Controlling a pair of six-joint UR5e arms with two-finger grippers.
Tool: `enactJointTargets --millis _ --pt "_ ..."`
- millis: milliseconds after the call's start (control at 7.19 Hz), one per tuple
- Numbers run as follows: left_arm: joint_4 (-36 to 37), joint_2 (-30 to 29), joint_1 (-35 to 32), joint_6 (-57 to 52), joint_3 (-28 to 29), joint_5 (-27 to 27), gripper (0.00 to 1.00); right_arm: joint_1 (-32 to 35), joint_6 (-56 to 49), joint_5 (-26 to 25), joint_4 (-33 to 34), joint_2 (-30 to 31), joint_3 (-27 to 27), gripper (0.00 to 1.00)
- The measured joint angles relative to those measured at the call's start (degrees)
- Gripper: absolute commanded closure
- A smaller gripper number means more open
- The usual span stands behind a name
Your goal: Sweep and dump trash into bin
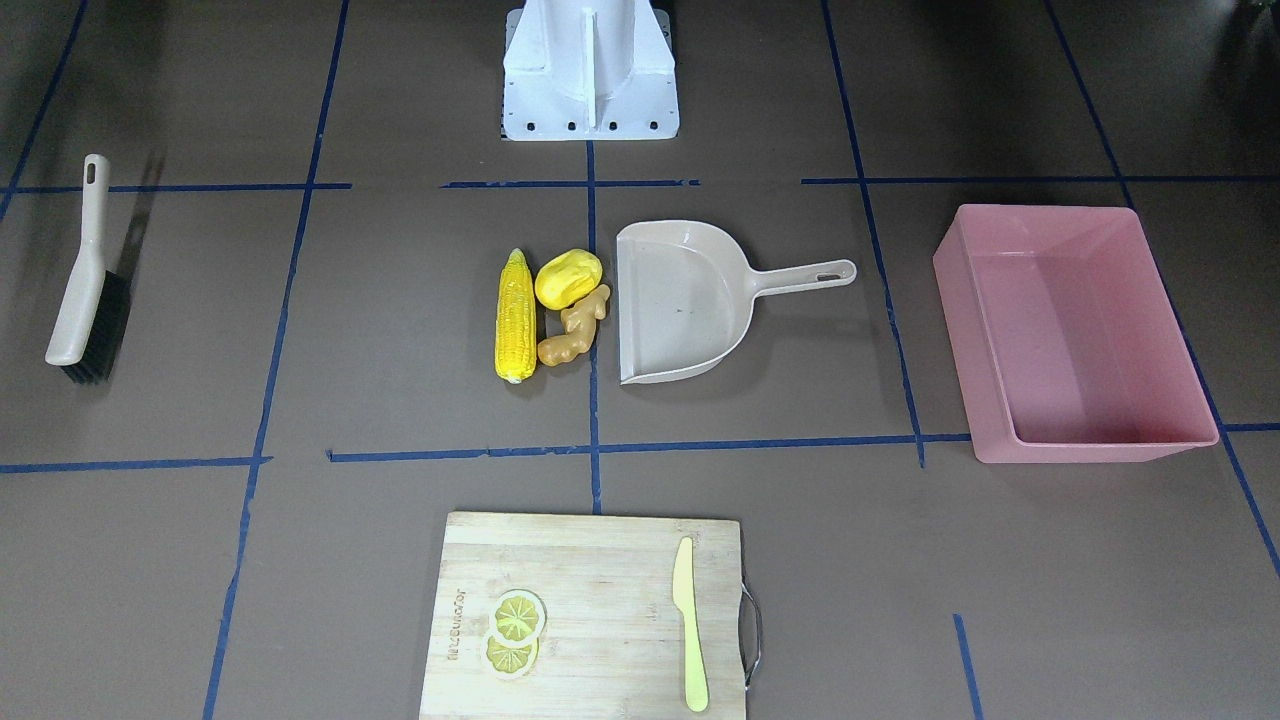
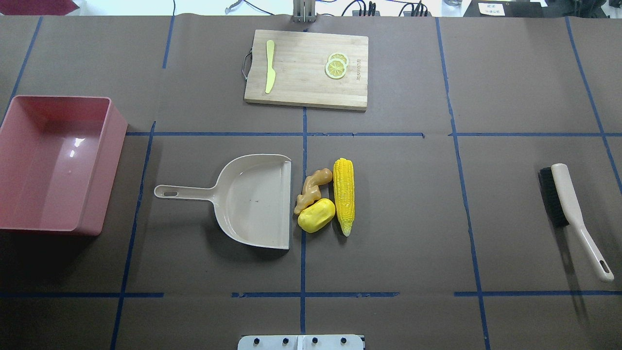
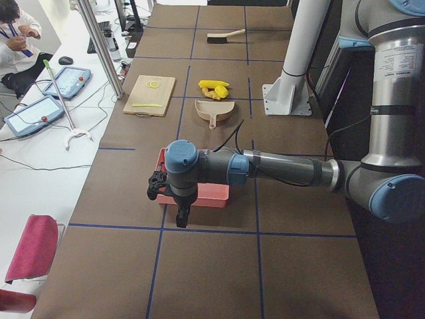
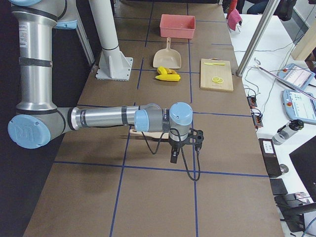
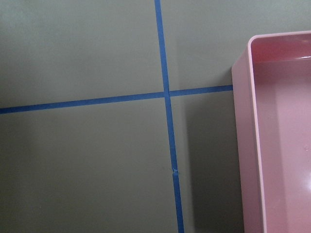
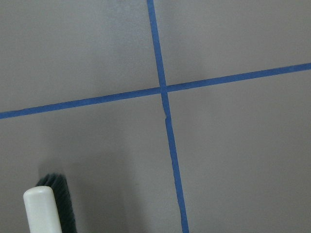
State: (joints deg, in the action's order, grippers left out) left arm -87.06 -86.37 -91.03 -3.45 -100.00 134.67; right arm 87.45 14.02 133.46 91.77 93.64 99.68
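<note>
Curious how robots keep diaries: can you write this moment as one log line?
stage: sweeping not begun | corn, potato, ginger: beside dustpan mouth | brush: untouched | bin: empty | left gripper, right gripper: state unclear

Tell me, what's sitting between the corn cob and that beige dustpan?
Two toy foods: a tan ginger root and a yellow potato-like lump, side by side between the corn cob and the dustpan. The overhead view shows it best.

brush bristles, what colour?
Black, on the brush with a beige handle; clearest in the overhead exterior view.
</note>
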Motion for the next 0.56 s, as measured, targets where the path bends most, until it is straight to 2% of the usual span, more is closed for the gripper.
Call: enactJointTargets --millis 417,556 --pt "-0.2 0.6 0.1 0.5 -0.6 0.6 0.0 -4.0 0.2 0.6 -1.3 0.3 0.2 0.0" --pt "-0.5 0.5 0.1 0.5 -0.9 0.5 0.0 -7.0 0.4 1.0 -5.6 1.6 0.4 0.0"
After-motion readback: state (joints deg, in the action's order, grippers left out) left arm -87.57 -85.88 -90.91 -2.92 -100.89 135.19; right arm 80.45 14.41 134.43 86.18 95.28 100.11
